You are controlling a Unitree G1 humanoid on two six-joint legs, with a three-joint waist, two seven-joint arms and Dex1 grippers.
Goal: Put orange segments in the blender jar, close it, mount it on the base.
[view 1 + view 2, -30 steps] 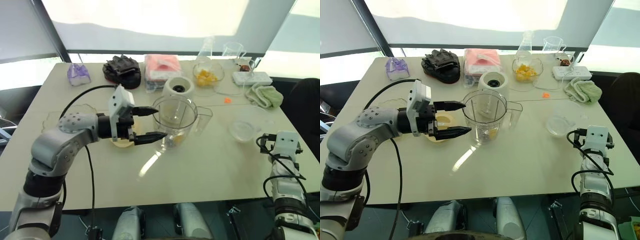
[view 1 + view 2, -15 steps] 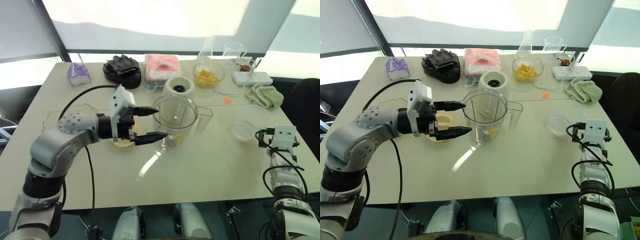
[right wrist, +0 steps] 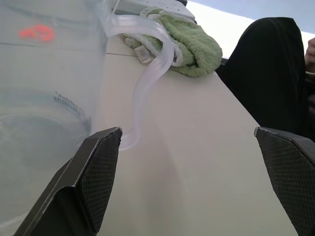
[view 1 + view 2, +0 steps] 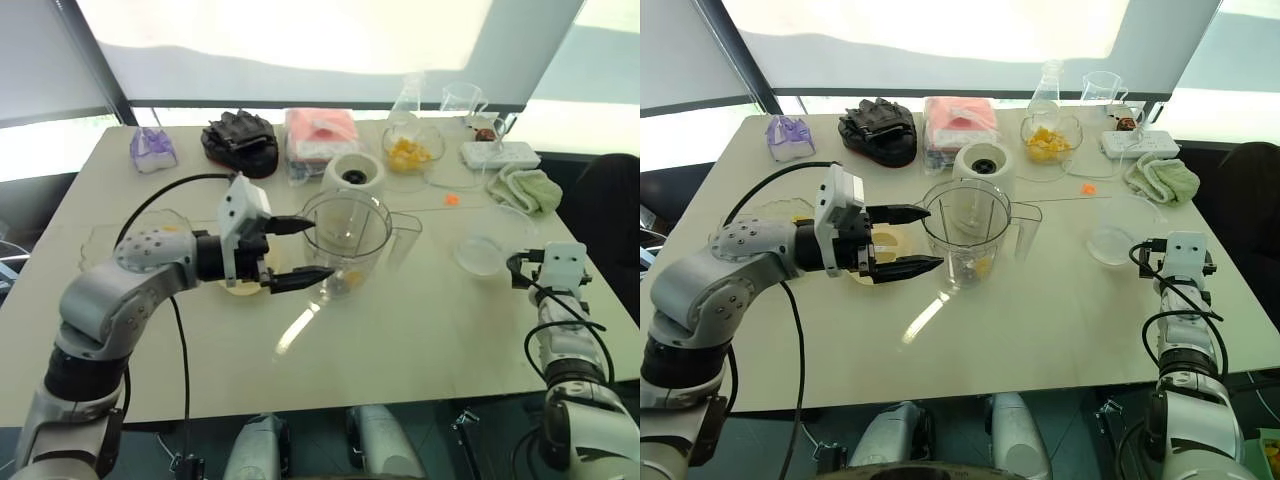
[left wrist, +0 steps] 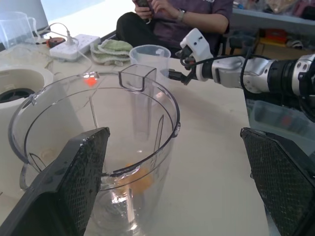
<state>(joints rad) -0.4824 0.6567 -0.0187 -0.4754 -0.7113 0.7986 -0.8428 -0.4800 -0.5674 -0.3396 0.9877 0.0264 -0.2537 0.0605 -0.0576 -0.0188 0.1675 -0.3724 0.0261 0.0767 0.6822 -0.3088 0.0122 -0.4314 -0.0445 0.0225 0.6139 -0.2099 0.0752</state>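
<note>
The clear blender jar stands upright mid-table with a few orange segments at its bottom. More orange segments fill a glass bowl at the back. The cream base sits just behind the jar. My left gripper is open, its fingers reaching around the jar's left side above a flat cream lid. At the right edge of the table my right gripper is open and points at a clear measuring cup close in front of it.
Along the back lie a purple item, black gloves, a pink pack, a flask, a power strip and a green cloth. A tiny orange scrap lies nearby. A person sits beyond the table's right side.
My right hand has moved forward along the table's right edge, closer to the clear measuring cup. The left arm and the jar have stayed put.
</note>
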